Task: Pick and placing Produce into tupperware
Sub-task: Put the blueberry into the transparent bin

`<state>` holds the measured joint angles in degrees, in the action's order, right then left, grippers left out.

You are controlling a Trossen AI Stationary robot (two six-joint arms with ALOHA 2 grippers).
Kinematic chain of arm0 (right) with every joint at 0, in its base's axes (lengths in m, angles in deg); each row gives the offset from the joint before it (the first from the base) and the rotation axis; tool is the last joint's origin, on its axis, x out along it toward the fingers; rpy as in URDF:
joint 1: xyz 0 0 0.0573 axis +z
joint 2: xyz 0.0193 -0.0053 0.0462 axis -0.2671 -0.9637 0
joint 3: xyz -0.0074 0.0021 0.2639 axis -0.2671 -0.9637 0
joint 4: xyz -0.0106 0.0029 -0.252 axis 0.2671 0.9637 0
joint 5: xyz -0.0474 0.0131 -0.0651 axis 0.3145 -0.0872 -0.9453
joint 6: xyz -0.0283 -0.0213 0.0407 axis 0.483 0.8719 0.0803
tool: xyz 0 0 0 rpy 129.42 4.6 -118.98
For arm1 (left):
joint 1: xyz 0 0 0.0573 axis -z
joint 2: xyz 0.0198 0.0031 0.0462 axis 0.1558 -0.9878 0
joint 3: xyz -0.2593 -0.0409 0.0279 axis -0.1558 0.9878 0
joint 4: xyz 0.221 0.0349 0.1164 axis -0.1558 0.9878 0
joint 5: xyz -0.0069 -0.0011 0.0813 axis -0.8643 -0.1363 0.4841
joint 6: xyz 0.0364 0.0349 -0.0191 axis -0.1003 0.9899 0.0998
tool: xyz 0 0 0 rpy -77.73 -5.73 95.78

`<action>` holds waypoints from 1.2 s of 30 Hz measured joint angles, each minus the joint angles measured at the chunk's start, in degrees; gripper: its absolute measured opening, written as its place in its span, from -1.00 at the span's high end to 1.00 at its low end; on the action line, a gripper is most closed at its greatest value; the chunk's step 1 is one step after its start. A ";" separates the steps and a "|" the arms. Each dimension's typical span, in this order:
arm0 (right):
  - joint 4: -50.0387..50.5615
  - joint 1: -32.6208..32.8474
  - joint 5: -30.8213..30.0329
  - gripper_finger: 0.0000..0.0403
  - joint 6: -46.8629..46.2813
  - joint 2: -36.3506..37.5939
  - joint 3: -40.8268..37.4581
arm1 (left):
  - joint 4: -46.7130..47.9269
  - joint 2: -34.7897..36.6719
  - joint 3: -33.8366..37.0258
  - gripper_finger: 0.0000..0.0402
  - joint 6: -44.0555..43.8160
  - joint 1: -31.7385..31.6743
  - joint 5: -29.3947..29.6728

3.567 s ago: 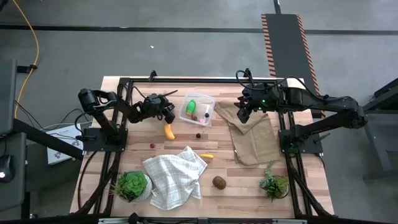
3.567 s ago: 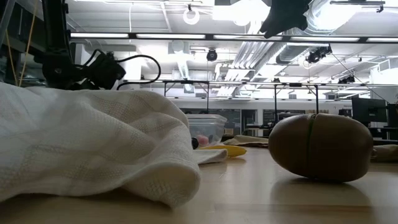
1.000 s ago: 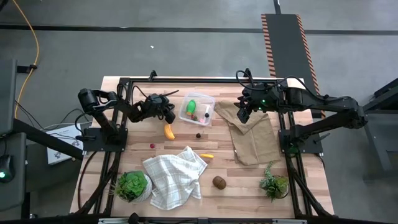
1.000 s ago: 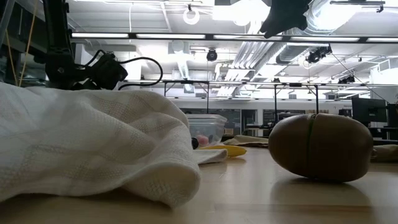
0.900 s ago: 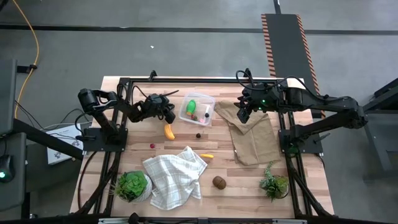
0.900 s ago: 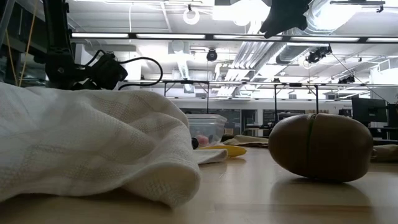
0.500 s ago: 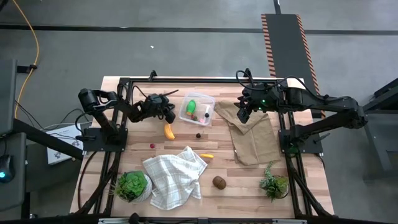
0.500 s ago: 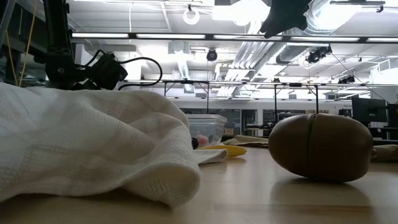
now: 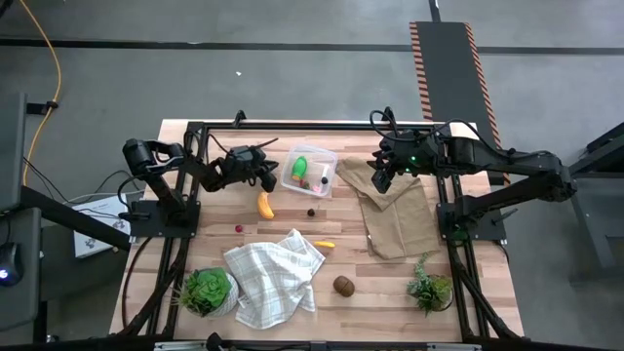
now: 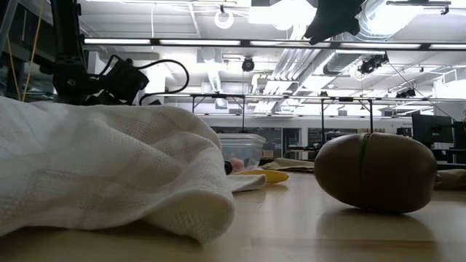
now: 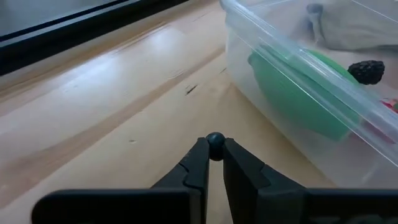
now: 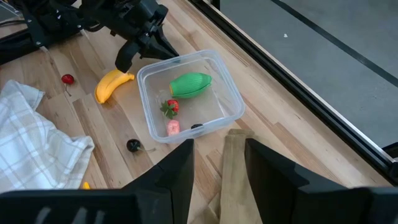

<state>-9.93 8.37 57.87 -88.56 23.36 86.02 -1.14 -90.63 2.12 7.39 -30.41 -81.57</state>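
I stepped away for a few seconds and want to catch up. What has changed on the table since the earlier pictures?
The left gripper, pinching a small dark berry, has edged from above the banana toward the clear container, now right beside its wall. Nothing was let go. The right gripper stays over the brown cloth; the banana, kiwi and checked cloth lie as before.
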 joint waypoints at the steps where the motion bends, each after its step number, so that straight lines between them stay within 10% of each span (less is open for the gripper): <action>1: 0.00 0.01 0.00 0.34 0.00 0.00 0.00 | -0.05 0.01 0.00 0.86 0.00 0.00 -0.21; 20: 0.02 0.00 0.00 0.34 0.35 0.00 0.00 | 3.56 11.71 0.00 0.86 1.43 0.00 -0.95; 36: -0.27 0.00 0.55 0.34 1.99 0.00 -0.01 | 29.34 34.28 -5.66 0.86 0.46 0.02 -5.14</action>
<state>-10.20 8.37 58.42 -86.57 23.36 86.01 28.20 -56.36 -3.53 7.85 -30.39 -86.71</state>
